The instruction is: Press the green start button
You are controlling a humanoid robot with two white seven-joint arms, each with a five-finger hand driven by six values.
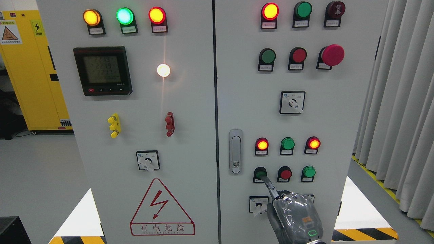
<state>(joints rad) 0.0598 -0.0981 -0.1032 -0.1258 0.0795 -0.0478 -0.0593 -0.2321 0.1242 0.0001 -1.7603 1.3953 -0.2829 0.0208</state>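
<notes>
The green start button [260, 174] sits at the left end of the lowest button row on the right cabinet door [339, 112], beside a red button [285, 174] and another green button [309, 171]. The right robot hand [294, 217] rises from the bottom edge, one extended finger [270, 185] touching the button, seemingly pressing it; the other fingers look curled in, holding nothing. A door handle [235, 151] stands just left.
</notes>
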